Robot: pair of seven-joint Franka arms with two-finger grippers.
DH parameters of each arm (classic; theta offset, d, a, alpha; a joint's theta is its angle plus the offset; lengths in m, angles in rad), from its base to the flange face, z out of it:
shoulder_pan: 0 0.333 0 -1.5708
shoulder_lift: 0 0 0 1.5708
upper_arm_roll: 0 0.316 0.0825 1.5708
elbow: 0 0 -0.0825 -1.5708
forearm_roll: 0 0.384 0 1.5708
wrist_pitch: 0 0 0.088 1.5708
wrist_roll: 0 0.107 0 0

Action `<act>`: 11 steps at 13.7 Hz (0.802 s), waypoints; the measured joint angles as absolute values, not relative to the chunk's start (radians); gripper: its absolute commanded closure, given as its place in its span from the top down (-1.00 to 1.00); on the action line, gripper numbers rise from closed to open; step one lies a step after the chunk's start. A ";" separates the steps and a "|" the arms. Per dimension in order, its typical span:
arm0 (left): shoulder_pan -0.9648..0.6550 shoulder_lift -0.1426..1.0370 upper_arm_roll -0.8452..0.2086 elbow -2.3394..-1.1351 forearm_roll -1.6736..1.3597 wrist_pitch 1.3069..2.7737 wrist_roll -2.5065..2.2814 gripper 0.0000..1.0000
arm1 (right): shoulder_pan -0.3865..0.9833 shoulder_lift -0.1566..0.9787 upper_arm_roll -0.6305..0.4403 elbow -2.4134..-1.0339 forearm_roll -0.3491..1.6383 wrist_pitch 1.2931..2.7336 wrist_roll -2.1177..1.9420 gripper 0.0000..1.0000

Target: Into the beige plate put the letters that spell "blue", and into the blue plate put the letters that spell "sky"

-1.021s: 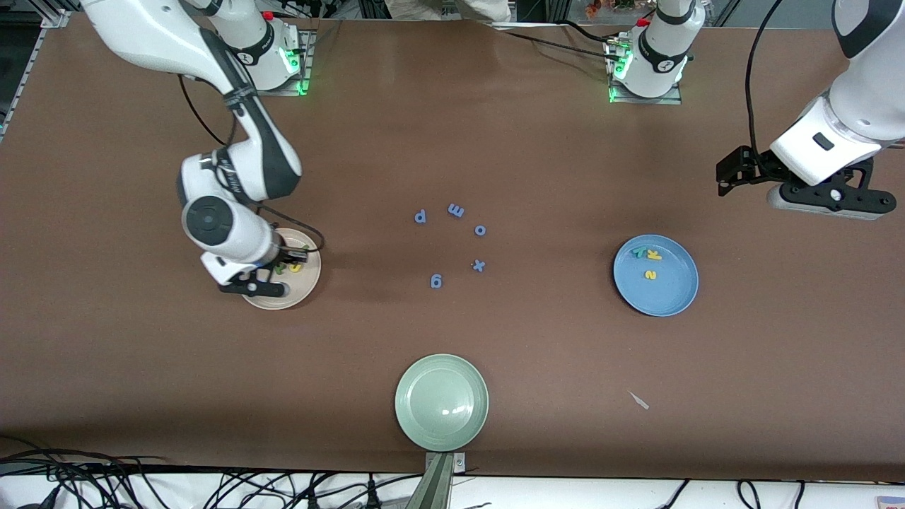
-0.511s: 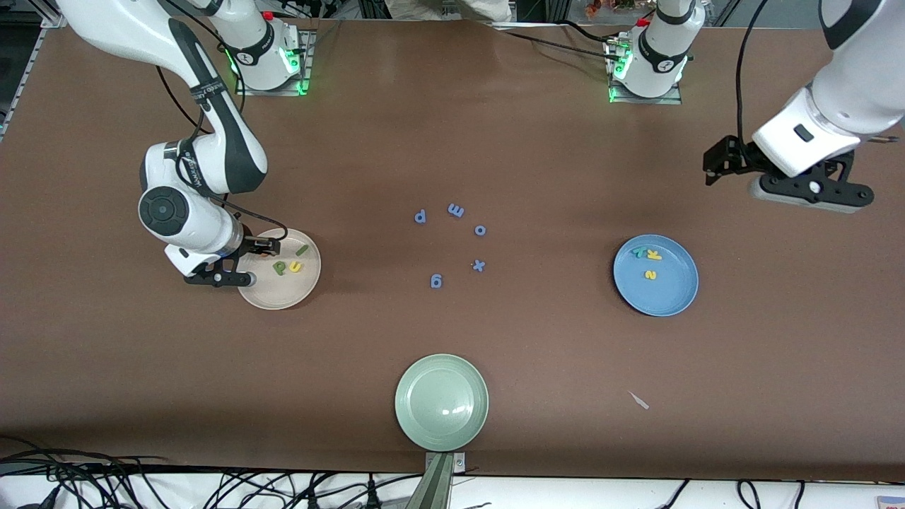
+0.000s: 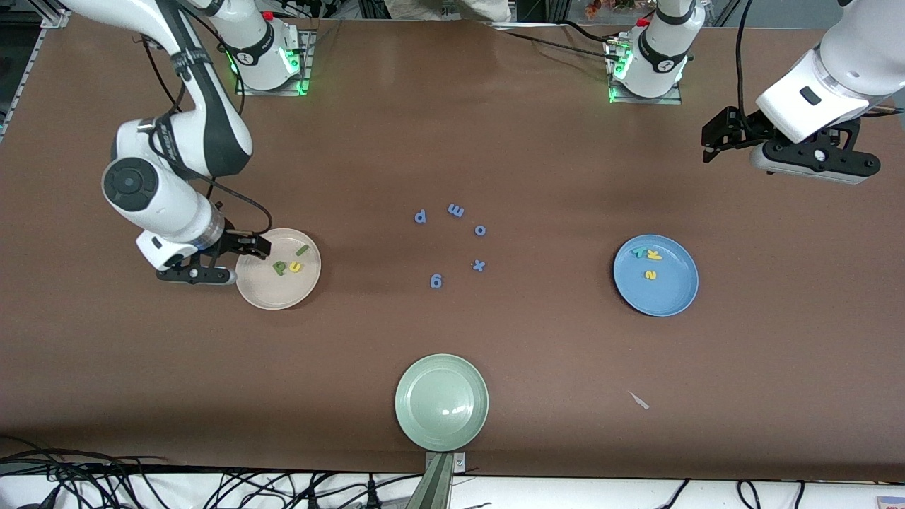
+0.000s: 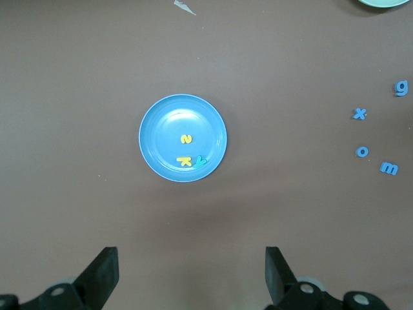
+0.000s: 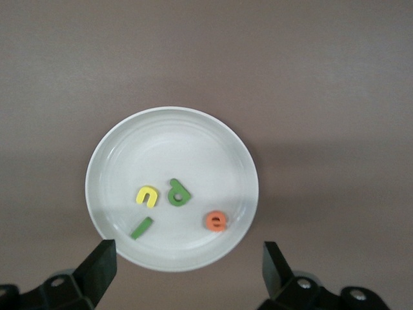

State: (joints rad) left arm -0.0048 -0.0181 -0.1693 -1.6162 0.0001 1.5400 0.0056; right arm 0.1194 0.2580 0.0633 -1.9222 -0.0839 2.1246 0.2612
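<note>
The brown tabletop (image 3: 452, 141) carries three plates and a loose cluster of blue letters (image 3: 452, 240) at its middle, with cables along its near edge and the arm bases along the far edge. The pale green plate (image 3: 441, 402), nearest the front camera, holds nothing. Toward the right arm's end, the beige plate (image 3: 278, 268) now holds all four letters of "blue": the dark green b (image 5: 178, 192), the yellow u (image 5: 147, 196), the thin green l (image 5: 141, 227) and the orange e (image 5: 216, 221). A second ago the right gripper (image 3: 194, 272) was low over this plate; it has since lifted and drawn off past the plate's rim, its jaws spread wide and empty, which suggests the e was just dropped in. Toward the left arm's end, the blue plate (image 3: 656, 275) holds the yellow s (image 4: 186, 139), the yellow k (image 4: 185, 161) and the teal y (image 4: 200, 161). The left gripper (image 3: 813, 159), also wide open and empty, has drifted up over bare tabletop. Judged from this, both words look complete. A small pale scrap (image 3: 639, 401) lies near the front edge.
</note>
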 measured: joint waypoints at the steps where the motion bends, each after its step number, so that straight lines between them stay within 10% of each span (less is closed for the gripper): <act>1: -0.002 -0.009 -0.169 -1.619 0.000 1.540 0.004 1.00 | 0.119 0.230 0.063 -1.894 -0.079 2.053 0.261 1.00; 11: 0.070 0.057 -0.173 -1.614 0.000 1.640 0.002 1.00 | 0.117 0.029 -0.093 -1.704 0.059 1.658 0.067 1.00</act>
